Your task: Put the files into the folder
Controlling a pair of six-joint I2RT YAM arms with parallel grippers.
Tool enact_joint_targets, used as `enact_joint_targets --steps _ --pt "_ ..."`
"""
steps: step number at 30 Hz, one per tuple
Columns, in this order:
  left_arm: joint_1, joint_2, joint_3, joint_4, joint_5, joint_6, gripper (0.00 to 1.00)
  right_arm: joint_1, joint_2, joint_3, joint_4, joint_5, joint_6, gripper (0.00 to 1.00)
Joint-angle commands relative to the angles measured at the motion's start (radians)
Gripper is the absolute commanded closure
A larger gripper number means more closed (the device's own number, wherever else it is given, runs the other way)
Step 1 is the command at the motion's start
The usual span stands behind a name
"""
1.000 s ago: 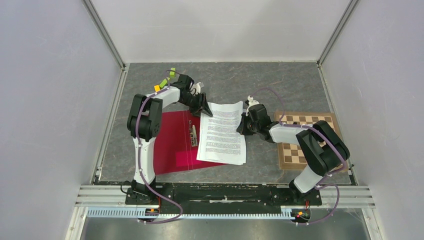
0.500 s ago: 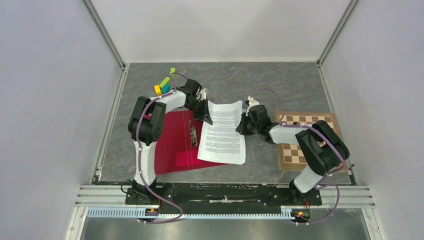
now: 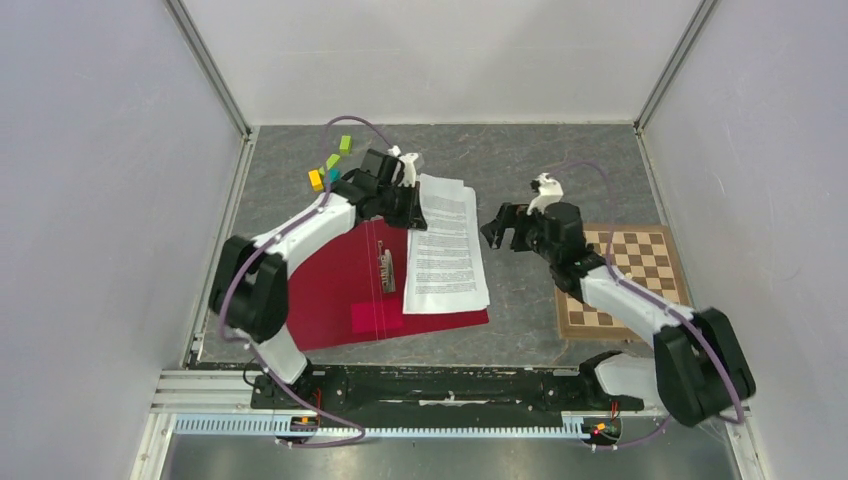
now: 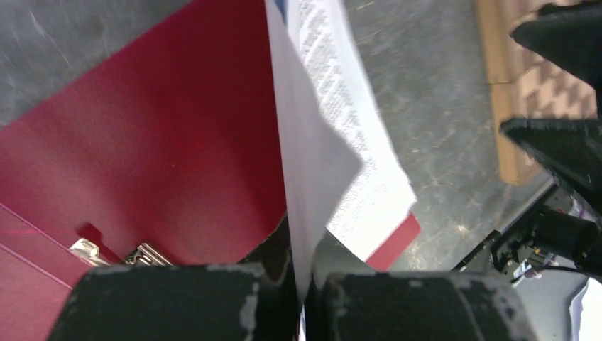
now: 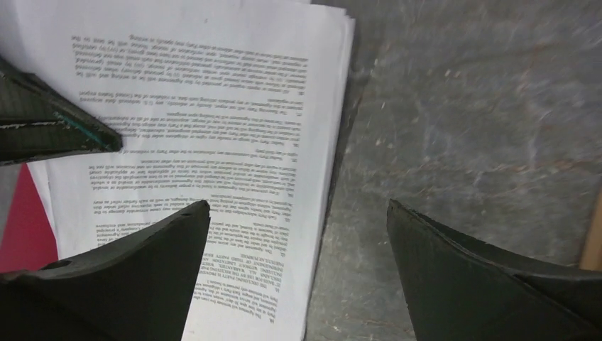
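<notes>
Files (image 3: 447,255) lie on the right half of the open red folder (image 3: 325,285), and your left gripper (image 3: 411,213) grasps them by their left edge. In the left wrist view its jaws are clenched on the edge of a white sheet, which stands up between the fingers (image 4: 177,302) and folds over to the right. The stack is being lifted by its left edge. Its far end reaches past the folder's far edge over the grey table (image 3: 560,160), and at the near right corner a strip of red shows from under the paper.

Your right gripper (image 3: 503,232) is released, with the jaws wide apart. It hovers just beside the right edge of the files, apart from the paper.

The files are a few white sheets printed with dense black text, and their edges are not fully aligned, so the lower sheets step out at the far right corner. Inside the folder, a silver clip (image 3: 386,272) sits just left of the stack and a pink patch (image 3: 377,317) lies nearer to the arm bases. A chessboard (image 3: 640,270) lies well apart on the right, and small coloured blocks (image 3: 332,161) lie beyond the left wrist.
</notes>
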Motion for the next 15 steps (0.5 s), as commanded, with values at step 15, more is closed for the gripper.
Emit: enact_joint_targets --steps 15 --pt "-0.068 -0.529 -0.006 0.13 0.22 0.23 0.98 -0.255 -0.161 -0.051 0.715 -0.665 0.067 0.02"
